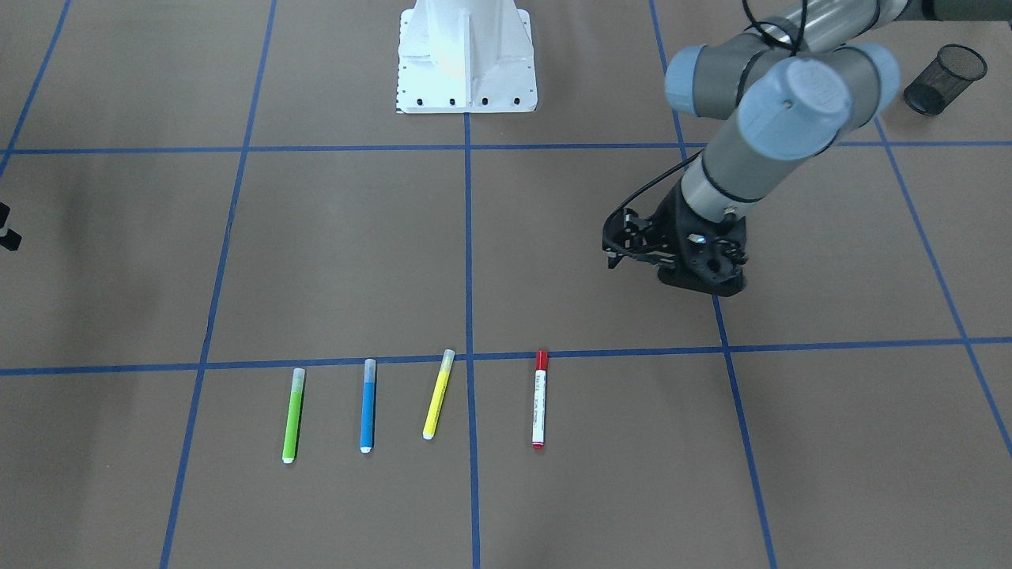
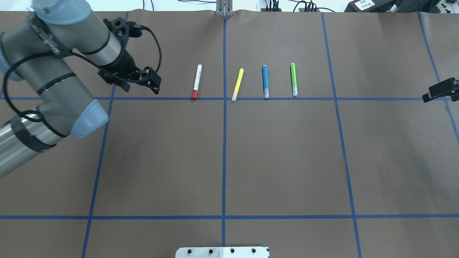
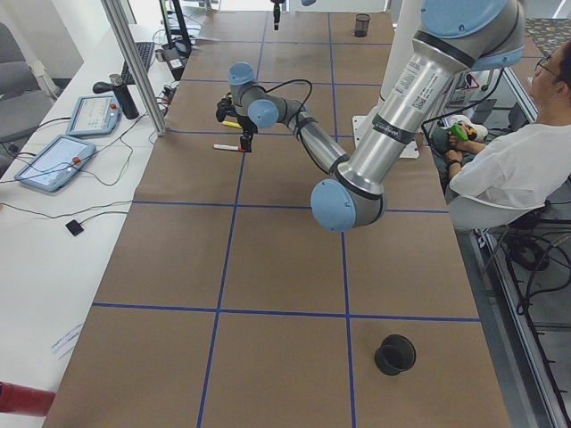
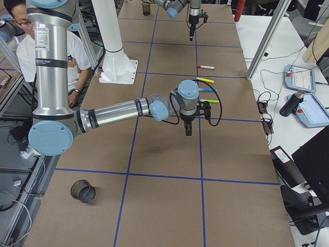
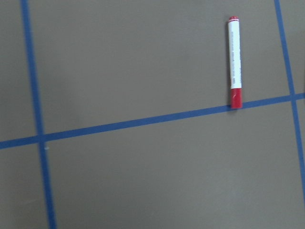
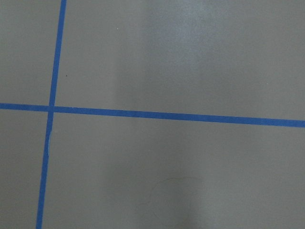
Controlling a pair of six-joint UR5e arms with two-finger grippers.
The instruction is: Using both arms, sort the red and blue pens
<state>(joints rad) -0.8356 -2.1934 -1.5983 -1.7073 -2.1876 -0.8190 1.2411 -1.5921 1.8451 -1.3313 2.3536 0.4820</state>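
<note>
The red pen has a white printed barrel and lies in a row with the blue pen, parallel to it, on the brown table. In the overhead view the red pen is left of the blue pen. My left gripper hangs a little left of the red pen, fingers spread and empty; its wrist view shows the red pen at the upper right. My right gripper shows only partly at the table's right edge, far from the blue pen, with its jaws unclear.
A yellow marker lies between the two pens and a green marker lies right of the blue one. One black mesh cup stands upright near the left arm's side, another at the right end. A person sits behind the robot.
</note>
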